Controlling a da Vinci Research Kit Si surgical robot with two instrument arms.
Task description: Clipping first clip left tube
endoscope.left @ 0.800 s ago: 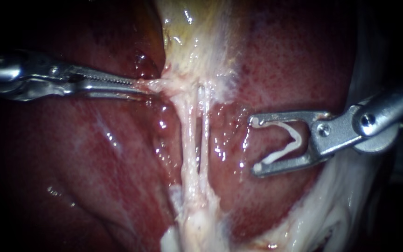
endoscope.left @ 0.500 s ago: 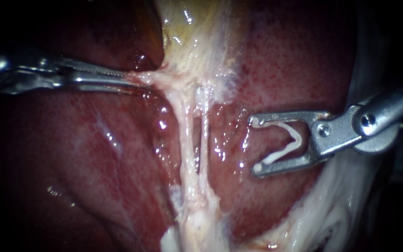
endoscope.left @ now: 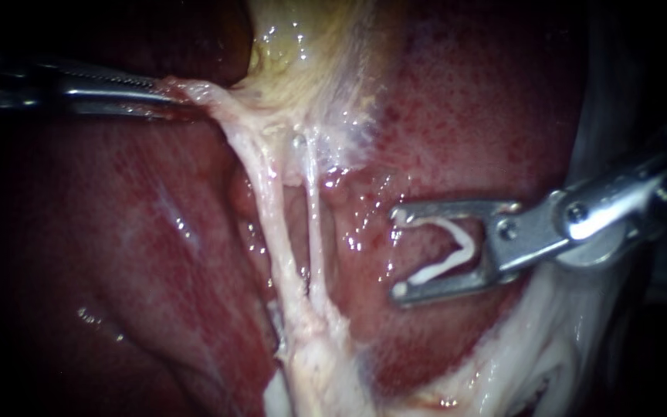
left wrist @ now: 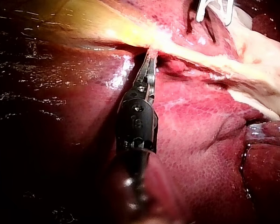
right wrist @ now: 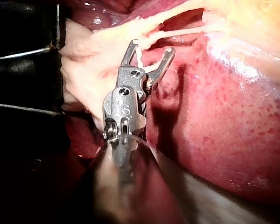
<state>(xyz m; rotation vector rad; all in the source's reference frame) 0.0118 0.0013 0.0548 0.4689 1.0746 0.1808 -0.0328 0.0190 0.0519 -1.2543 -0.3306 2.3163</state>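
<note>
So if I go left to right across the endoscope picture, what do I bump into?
Thin silver left instrument pinching pale stringy tissue → thicker whitish left tube → thinner whitish right tube → silver right instrument holding a white V-shaped clip.

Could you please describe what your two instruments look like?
Left instrument: slim silvery jaws with fine teeth, on a dark wrist housing with small rivets. Right instrument: silvery, with wider, forked, flat-sided jaws, two screw heads and a round hinge; its wrist piece is pale metal with a stamped mark.
</note>
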